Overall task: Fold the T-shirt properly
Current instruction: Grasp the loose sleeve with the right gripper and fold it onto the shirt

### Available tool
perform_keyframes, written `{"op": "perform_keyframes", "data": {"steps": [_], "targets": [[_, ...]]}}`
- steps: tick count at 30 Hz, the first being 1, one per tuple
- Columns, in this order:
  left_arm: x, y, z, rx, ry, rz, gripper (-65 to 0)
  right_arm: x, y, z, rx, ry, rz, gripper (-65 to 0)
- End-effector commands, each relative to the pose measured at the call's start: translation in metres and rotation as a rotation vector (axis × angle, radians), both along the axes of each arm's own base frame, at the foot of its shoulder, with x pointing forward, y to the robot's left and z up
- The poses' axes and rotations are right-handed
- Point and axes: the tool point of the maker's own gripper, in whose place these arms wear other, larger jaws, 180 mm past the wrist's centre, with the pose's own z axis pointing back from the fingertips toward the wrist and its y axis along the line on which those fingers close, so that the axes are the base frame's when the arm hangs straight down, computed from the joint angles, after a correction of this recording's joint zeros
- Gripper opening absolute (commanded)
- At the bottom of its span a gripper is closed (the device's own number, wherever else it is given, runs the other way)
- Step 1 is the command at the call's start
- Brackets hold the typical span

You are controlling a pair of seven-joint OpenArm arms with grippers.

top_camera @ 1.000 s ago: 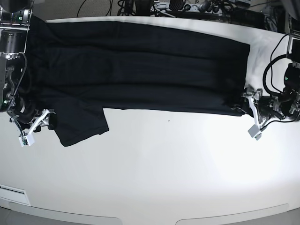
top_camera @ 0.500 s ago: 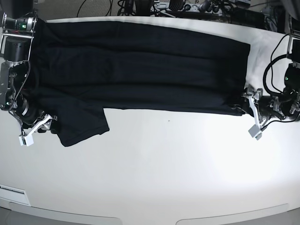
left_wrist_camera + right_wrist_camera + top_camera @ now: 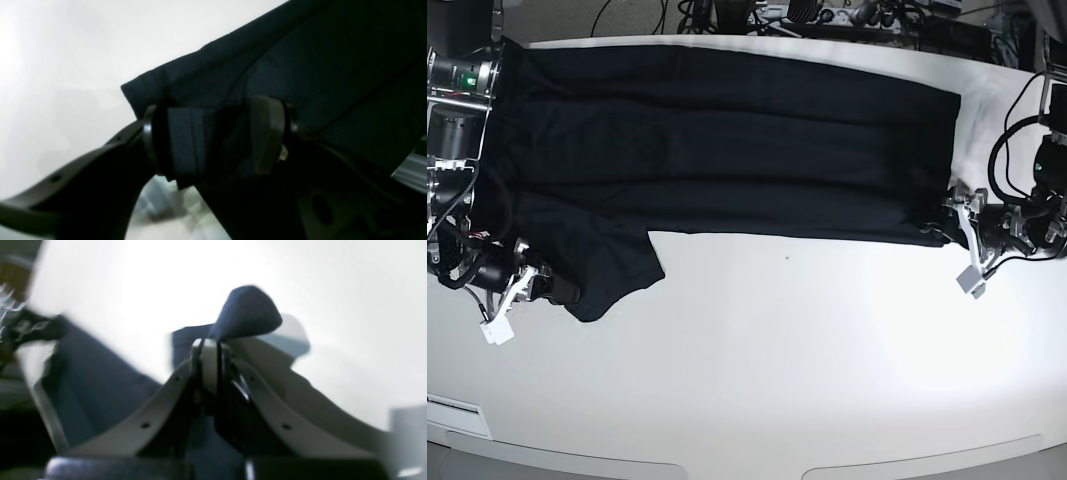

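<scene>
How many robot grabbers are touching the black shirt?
2. The right gripper pinches the T-shirt at its sleeve; the left gripper has the opposite corner between its fingers.

Right wrist view: motion-blurred throughout; edges of the right gripper (image 3: 213,350) and the T-shirt (image 3: 247,311) are smeared.
T-shirt weave and tag mark: not discernible in any view.
Left gripper (image 3: 213,136): its near finger and arm body are in deep shadow, outline lost against the cloth.
T-shirt (image 3: 717,140), base view: far left edge hidden behind the right arm (image 3: 457,110).
Left arm (image 3: 1037,200): cut off by the frame's right edge.
</scene>
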Motion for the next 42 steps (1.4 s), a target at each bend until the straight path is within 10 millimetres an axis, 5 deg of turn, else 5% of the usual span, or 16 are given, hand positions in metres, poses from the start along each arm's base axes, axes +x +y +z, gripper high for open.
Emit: {"op": "perform_keyframes", "data": {"steps": [1,15,22,32,42], "targets": [[-0.003,0.014,0.001,0.057,0.014,-0.010,-27.3,0.006,0.001,0.030,0.025,-0.074,0.031,-65.0],[-0.003,0.013,0.001,0.054,0.014,-0.010,-27.3,-0.133,0.058,0.053,-0.229,-0.171,0.468,-65.0],[-0.003,0.013,0.001,0.054,0.014,-0.010,-27.3,-0.189,0.075,0.045,-0.259,-0.133,0.585,-65.0],[-0.003,0.013,0.001,0.055,0.014,-0.010,-27.3,-0.223,0.059,0.024,-0.292,0.003,0.626,-65.0],[-0.001,0.016,0.003,0.060,0.008,-0.009,-27.3,-0.232,0.034,0.012,-0.404,0.070,0.646,-65.0]]}}
